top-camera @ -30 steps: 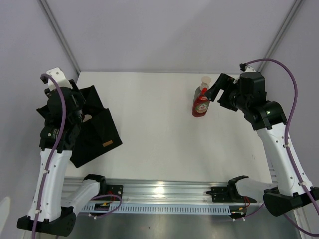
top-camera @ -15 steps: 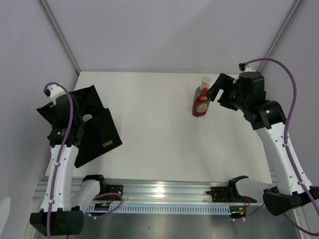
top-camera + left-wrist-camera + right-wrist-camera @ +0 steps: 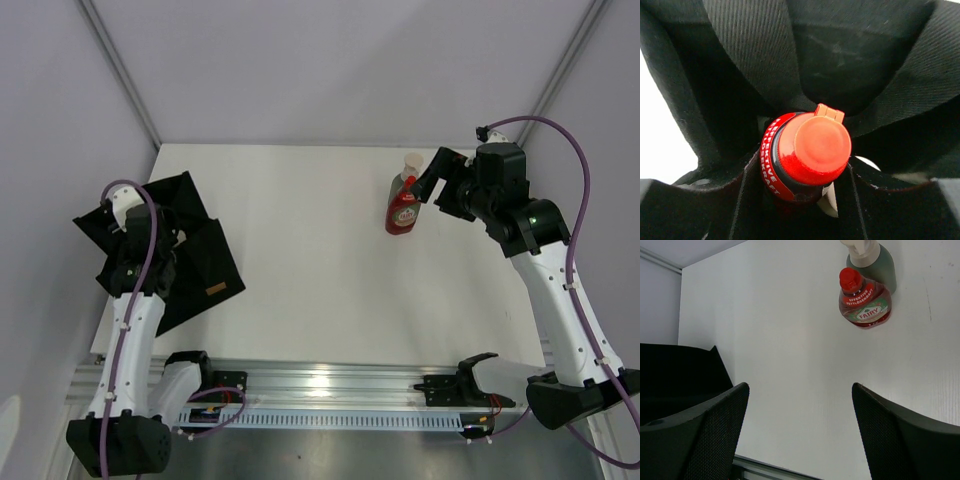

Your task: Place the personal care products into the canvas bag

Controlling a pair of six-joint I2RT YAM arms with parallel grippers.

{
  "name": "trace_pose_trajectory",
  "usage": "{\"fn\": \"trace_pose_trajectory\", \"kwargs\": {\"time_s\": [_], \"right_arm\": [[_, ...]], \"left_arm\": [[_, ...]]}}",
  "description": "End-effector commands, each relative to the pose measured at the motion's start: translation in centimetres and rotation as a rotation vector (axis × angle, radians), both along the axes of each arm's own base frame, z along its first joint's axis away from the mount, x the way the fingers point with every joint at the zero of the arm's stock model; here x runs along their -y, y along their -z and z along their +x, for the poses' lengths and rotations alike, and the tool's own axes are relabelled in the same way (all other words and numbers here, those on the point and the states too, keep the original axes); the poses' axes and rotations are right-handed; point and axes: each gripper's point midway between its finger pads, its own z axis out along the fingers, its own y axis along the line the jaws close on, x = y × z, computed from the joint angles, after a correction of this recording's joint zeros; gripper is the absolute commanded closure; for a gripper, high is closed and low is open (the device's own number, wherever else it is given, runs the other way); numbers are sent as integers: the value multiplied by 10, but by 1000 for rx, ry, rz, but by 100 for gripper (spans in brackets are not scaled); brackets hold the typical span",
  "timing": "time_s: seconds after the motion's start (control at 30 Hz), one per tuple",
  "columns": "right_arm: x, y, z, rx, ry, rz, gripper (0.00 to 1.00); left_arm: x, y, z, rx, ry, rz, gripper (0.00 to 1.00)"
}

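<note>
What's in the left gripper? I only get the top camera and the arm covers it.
Observer: On the left wrist camera, the left gripper is shut on a bottle with a red cap, with the black bag folded all around it.
Operator: And by the right arm, is that one bottle?
Observer: Two. The right wrist camera shows a red bottle with a grey bottle close behind it. The white pump belongs to the grey one.
Operator: Is the right gripper on either?
Observer: No. The right gripper is open, with only bare table between its fingers.
</note>
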Motion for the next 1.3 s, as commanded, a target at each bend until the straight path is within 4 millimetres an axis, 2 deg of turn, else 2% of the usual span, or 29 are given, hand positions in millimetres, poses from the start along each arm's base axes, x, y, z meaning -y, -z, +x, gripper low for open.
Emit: {"fn": "trace_pose_trajectory", "kwargs": {"time_s": [0.0, 0.07, 0.13, 0.27, 0.53, 0.83, 0.97, 1.07, 1.27], "right_arm": [[-1, -8, 3, 28, -6, 4, 12], [1, -9, 3, 29, -5, -4, 12], [1, -9, 3, 31, -3, -4, 12], [1, -9, 2, 32, -3, -3, 12], [2, -12, 6, 34, 8, 15, 12], [7, -23, 6, 56, 23, 32, 12], [7, -31, 5, 70, 26, 44, 12], [9, -36, 4, 76, 30, 47, 12], [10, -38, 2, 80, 30, 49, 12]], "left_arm": [[-11, -30, 4, 169, -75, 2, 99], [-9, -23, 4, 155, -70, -14, 99], [-8, -17, 4, 128, -67, -22, 93], [-7, -13, 6, 109, -57, -27, 87], [-5, -13, 7, 102, -51, -33, 57], [-2, -16, 5, 112, -54, -62, 48], [-2, -18, 4, 108, -58, -66, 37], [-3, -11, 2, 93, -66, -68, 34], [-3, -14, -2, 87, -74, -74, 26]]}}
